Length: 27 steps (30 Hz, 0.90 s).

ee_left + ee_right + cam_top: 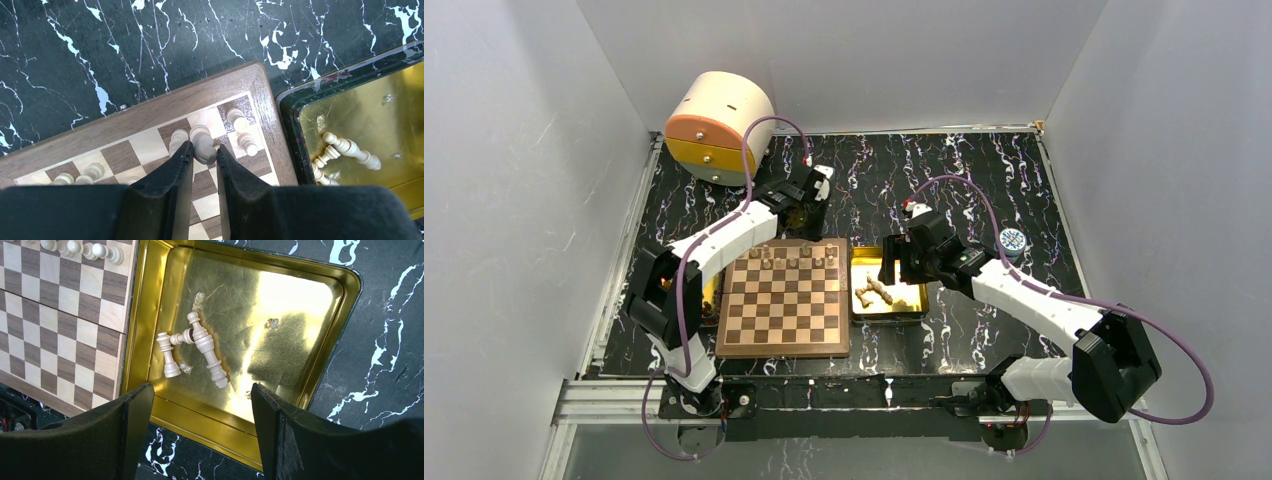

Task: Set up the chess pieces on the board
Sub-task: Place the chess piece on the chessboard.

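1. Left wrist view: left fingers (181,162) are clamped on a chess piece (202,142) standing near the board (150,112) corner.
2. Over the gold tray (295,305) on the bench, right fingers (132,415) are spread wide; four pieces (202,342) lie tipped inside.

Nothing you can actually read in any of these shots, tbh. The closest thing is the small round blue disc (1012,239) over by the right edge of the worktop. It has some kind of white marking on top, but it's far too tiny and blurry to tell if that's lettering, a logo or just a pattern.
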{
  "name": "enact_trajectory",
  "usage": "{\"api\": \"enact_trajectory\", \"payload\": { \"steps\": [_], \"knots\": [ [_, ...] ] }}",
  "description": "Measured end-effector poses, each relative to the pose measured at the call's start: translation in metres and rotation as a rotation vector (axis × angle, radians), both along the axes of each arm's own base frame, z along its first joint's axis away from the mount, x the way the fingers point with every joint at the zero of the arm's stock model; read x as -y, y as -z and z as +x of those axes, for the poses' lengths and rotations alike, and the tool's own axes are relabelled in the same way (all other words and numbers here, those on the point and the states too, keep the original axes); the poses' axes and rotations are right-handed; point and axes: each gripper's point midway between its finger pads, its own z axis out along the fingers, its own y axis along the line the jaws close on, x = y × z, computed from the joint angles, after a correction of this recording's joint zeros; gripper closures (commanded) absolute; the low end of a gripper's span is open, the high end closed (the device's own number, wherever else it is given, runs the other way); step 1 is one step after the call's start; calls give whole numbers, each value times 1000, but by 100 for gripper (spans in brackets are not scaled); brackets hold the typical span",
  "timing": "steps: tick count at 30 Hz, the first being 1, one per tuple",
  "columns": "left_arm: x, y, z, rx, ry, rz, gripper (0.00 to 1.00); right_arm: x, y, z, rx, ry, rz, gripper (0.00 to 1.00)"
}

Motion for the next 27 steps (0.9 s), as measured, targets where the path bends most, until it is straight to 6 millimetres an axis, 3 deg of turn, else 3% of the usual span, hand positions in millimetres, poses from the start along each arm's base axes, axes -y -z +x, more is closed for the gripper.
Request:
{"api": "enact_trajectory", "payload": {
  "steps": [27],
  "knots": [
    [13, 27, 4, -58, 32, -14, 90, 2, 2, -2, 0, 3, -4, 18]
  ]
}}
